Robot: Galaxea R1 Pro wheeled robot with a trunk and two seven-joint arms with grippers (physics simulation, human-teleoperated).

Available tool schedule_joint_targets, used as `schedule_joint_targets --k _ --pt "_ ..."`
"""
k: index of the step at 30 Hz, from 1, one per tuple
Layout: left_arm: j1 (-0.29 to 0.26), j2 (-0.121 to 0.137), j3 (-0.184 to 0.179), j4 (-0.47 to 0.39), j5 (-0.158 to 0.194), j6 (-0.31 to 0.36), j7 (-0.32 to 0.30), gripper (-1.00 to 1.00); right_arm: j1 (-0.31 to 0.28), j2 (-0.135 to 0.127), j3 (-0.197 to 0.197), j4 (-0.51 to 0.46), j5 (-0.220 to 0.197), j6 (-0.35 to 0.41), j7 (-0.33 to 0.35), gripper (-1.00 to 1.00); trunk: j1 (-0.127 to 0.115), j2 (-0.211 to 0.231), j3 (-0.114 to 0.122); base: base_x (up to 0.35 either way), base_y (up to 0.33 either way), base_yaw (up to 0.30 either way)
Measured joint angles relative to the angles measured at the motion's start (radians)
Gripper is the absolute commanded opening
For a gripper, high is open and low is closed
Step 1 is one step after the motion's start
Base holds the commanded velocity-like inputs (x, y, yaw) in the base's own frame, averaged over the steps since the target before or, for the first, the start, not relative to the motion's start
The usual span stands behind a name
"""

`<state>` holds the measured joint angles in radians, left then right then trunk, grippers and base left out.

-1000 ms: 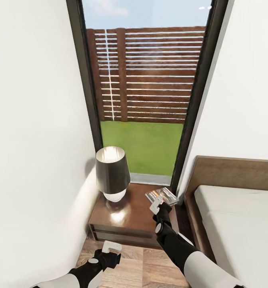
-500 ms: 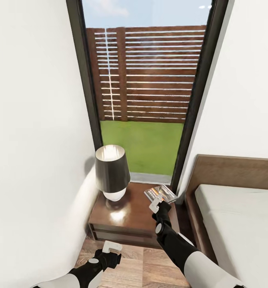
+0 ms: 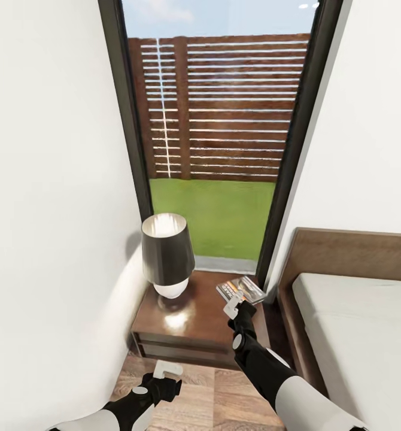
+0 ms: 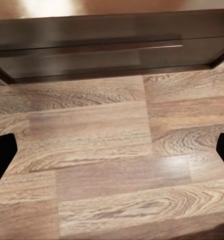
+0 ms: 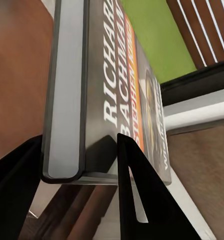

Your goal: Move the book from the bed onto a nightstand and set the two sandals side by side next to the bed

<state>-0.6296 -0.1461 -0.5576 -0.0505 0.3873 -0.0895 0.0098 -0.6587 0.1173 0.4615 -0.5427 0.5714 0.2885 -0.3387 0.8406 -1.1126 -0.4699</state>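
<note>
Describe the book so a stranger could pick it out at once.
Below the tall black-framed window stands a glossy dark-brown wooden nightstand beside the bed. Over its right rear corner the right gripper holds a thin dark paperback with an orange band, unlike the black-shaded lamp alongside.

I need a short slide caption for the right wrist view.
Right pincer gripping the book above the nightstand.

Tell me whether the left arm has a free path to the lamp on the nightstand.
Probably yes: the left gripper hangs open over the floor before the nightstand, nothing between it and the lamp, though it must rise above the top.
</note>
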Motion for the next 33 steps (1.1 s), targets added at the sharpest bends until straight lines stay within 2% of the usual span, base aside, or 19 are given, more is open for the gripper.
schedule_joint_targets --k 13,15,17,18,19,22,25,33 --pt "0.000 0.001 0.000 0.000 0.001 0.000 0.009 1.00 0.000 0.001 0.007 0.017 0.013 0.012 -0.001 -1.00 0.050 -0.091 -0.042 0.000 0.000 0.000" --pt "0.000 0.001 0.001 0.000 0.003 -0.010 0.042 1.00 0.000 0.001 0.008 0.027 0.016 0.019 -0.007 -1.00 0.058 -0.105 -0.048 0.000 0.000 0.000" --pt "0.004 0.001 0.001 -0.001 0.001 -0.019 0.119 1.00 0.000 0.001 0.009 0.030 0.015 0.021 -0.010 -1.00 0.065 -0.119 -0.054 0.000 0.000 0.000" --pt "0.013 0.001 0.001 -0.007 0.000 -0.040 0.178 1.00 0.000 0.001 0.008 0.032 0.015 0.022 -0.010 -1.00 0.069 -0.126 -0.057 0.000 0.000 0.000" --pt "0.019 0.000 0.001 -0.011 -0.001 -0.065 0.208 1.00 0.000 0.001 0.008 0.032 0.016 0.022 -0.011 -1.00 0.073 -0.133 -0.061 0.000 0.000 0.000" --pt "0.033 0.001 0.001 -0.017 -0.001 -0.123 0.250 1.00 0.000 0.001 0.007 0.033 0.016 0.023 -0.011 -1.00 0.084 -0.154 -0.070 0.000 0.000 0.000" --pt "0.040 0.001 0.001 -0.018 -0.001 -0.146 0.260 1.00 0.000 0.000 0.007 0.034 0.016 0.023 -0.011 -1.00 0.096 -0.175 -0.079 0.000 0.000 0.000" --pt "0.043 0.003 0.000 -0.018 -0.003 -0.157 0.253 1.00 0.000 0.001 0.007 0.034 0.017 0.025 -0.012 -1.00 0.127 -0.231 -0.104 0.000 0.000 0.000"
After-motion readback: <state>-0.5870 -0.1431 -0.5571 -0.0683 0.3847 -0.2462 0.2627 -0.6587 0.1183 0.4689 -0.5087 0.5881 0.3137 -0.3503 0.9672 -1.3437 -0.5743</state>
